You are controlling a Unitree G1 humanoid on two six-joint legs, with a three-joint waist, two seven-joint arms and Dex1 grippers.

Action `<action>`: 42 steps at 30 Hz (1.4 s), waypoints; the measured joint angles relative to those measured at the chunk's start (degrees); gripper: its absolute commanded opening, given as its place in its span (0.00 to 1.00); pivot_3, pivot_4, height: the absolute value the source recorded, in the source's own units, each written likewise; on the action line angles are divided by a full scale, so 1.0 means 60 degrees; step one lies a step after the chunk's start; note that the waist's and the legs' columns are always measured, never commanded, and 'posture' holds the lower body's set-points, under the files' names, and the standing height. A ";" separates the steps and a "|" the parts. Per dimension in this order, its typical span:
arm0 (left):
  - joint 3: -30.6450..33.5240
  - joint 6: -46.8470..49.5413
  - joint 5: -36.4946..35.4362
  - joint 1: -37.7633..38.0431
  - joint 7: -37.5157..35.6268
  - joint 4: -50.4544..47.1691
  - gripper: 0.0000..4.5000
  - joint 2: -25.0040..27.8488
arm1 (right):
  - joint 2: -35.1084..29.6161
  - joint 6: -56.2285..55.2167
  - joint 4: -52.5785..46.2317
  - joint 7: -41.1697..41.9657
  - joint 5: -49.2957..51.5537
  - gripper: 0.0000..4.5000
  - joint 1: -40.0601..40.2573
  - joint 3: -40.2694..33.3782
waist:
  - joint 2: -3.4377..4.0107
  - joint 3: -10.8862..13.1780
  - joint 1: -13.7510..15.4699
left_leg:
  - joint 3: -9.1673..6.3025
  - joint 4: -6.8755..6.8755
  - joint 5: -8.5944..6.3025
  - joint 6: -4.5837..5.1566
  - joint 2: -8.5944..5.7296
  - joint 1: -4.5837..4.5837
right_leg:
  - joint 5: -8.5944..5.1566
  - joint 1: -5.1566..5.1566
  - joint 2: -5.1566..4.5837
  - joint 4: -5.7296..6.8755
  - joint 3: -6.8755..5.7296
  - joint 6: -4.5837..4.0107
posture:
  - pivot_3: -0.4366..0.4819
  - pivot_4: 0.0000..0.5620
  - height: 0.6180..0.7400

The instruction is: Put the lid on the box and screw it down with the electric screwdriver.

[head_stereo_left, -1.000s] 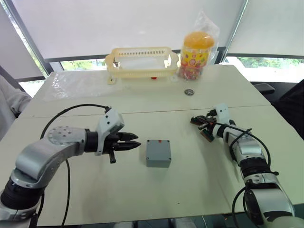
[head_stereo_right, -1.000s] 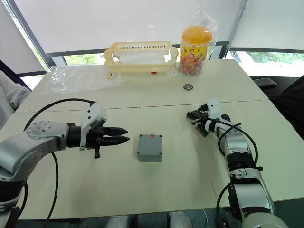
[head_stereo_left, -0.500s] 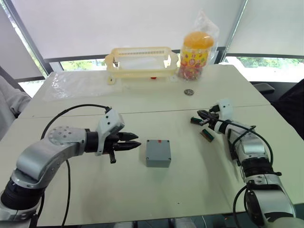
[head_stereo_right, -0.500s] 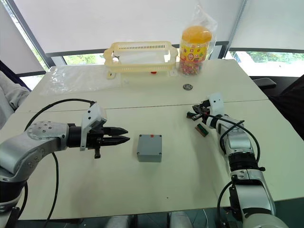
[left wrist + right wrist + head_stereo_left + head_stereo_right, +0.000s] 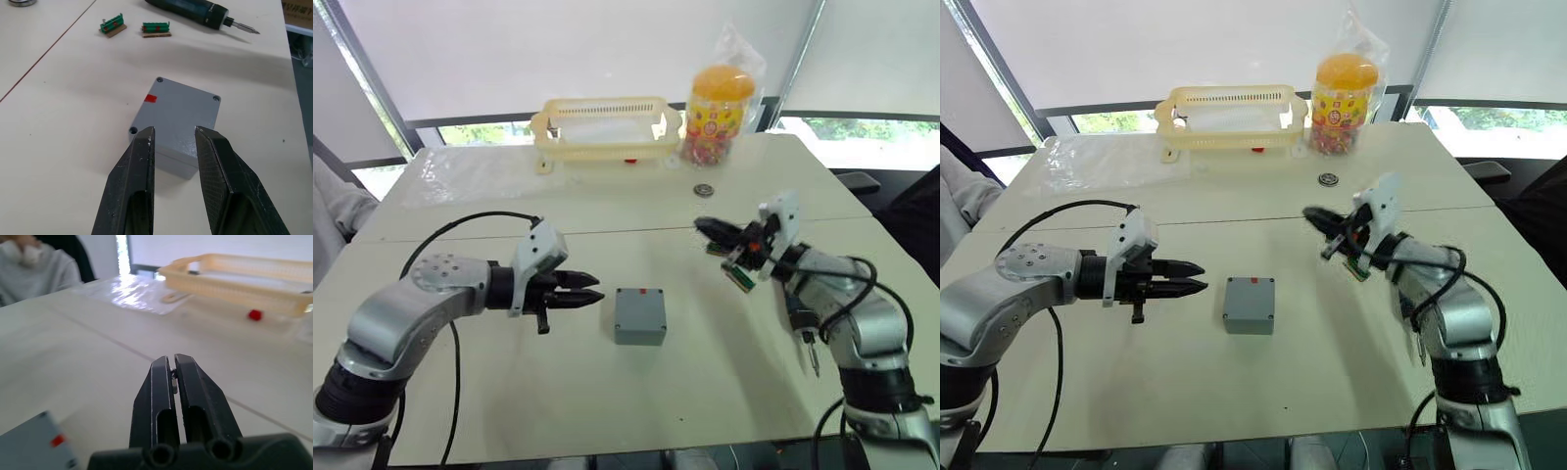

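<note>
Item: the box (image 5: 639, 314), grey plastic enclosure with the lid (image 5: 182, 110) already seated on top; red mark at its far edge, screw holes at the corners. Location: near-centre of the table (image 5: 607, 411). Judged light, rigid and smooth-sided, so likely to slide under pressure; best steadied by its opposite side walls, low down, keeping the corners free.

Item: left gripper (image 5: 588, 291), just left of the box, fingers slightly apart, empty, aimed at it.

Item: the electric screwdriver (image 5: 201, 10), dark pen-shaped body lying on the table to the right, bit exposed. Judged heavier than the box, stiff, prone to rolling; take it mid-barrel.

Item: right gripper (image 5: 1317, 217), raised above the table right of centre, fingers pressed together on a small metal piece, probably a screw (image 5: 173, 376); tiny and easily dropped.

Item: two green bit strips (image 5: 134, 27), beside the screwdriver.

Item: yellow basket (image 5: 602, 127) and sweet jar (image 5: 717, 110), far edge.
</note>
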 measured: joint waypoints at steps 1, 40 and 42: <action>-0.0131 -0.0142 0.0161 0.0016 -0.0054 0.0042 0.28 0.0114 | 0.0044 0.0068 -0.0345 0.0043 0.0062 0.02 0.0402 0.0269 | 0.0001 0.0000 0.0001 | 0.0002 -0.0001 0.0000 0.0000 -0.0001 0.0001 | -0.0001 0.0001 -0.0001 0.0000 0.0001 -0.0001 | 0.48 0.27 1.00; -0.0679 -0.0762 0.0749 0.0284 -0.0043 0.0398 0.28 -0.0017 | 0.0516 -0.2097 0.0929 0.0608 -0.1651 0.07 0.1116 0.2006 | -0.0001 0.0001 0.0009 | 0.0008 0.0003 0.0000 0.0000 0.0000 -0.0001 | -0.0002 -0.0003 -0.0001 -0.0004 0.0004 -0.0002 | 0.48 0.27 1.00; -0.0679 -0.0761 0.0755 0.0285 -0.0042 0.0397 0.28 -0.0017 | 0.0528 -0.2124 0.0971 0.0595 -0.1684 0.22 0.1078 0.2004 | -0.0001 0.0001 0.0009 | 0.0008 0.0003 0.0000 -0.0001 0.0000 0.0000 | -0.0002 -0.0003 0.0000 -0.0003 0.0004 -0.0002 | 0.48 0.27 1.00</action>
